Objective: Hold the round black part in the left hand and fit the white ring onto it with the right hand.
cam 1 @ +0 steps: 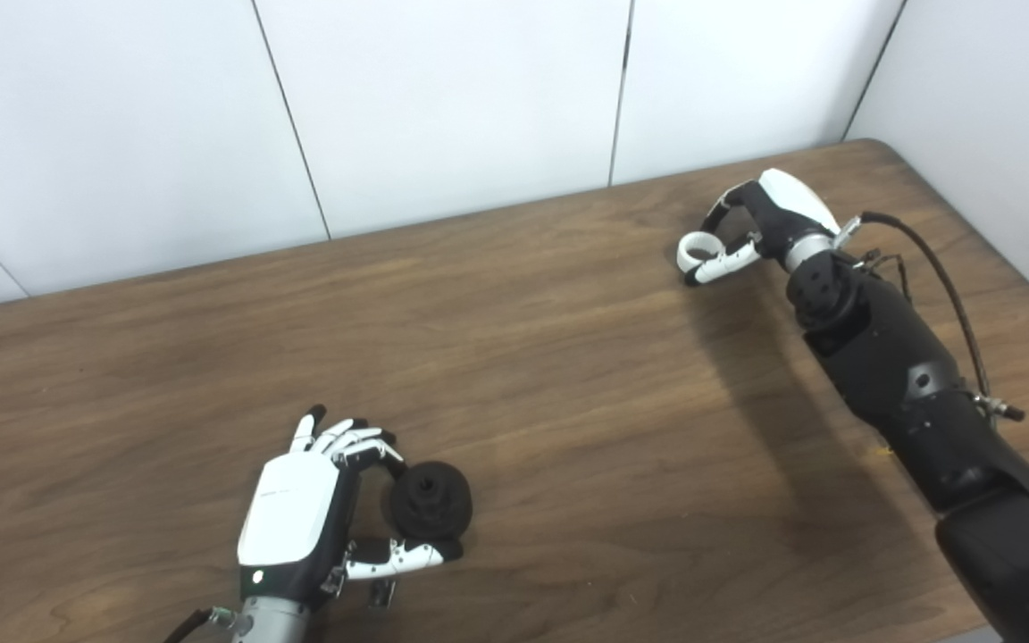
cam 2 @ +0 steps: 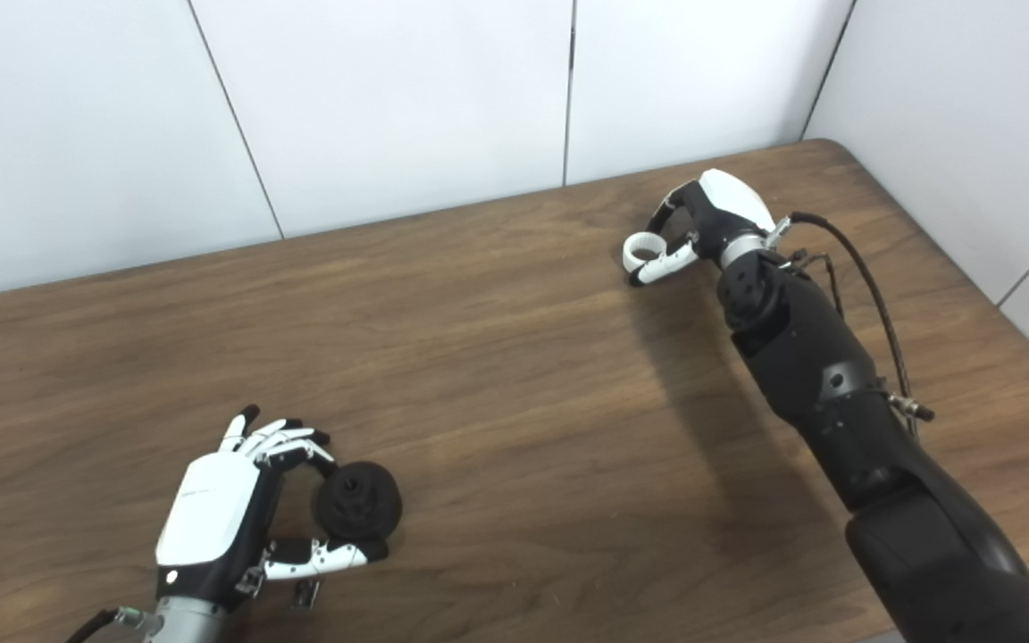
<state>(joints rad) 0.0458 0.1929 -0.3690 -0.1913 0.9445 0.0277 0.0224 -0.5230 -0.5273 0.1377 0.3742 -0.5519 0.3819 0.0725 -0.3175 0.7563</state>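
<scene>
The round black part [cam 1: 430,500] lies low at the near left of the table, a hub hole showing in its face. My left hand [cam 1: 309,509] is wrapped around it from the left: curled fingers [cam 1: 370,446] touch its upper side and the thumb presses its lower edge. The white ring [cam 1: 698,246] is at the far right of the table. My right hand [cam 1: 773,219] reaches it from the right, its thumb against the ring's near side and its fingers arched over the far side. Whether either object is off the wood is unclear.
The brown wooden table [cam 1: 523,357] runs back to a white panelled wall [cam 1: 443,98], with a rounded corner at the far right. My black right forearm [cam 1: 890,366], carrying a looped cable [cam 1: 952,295], lies across the table's right side.
</scene>
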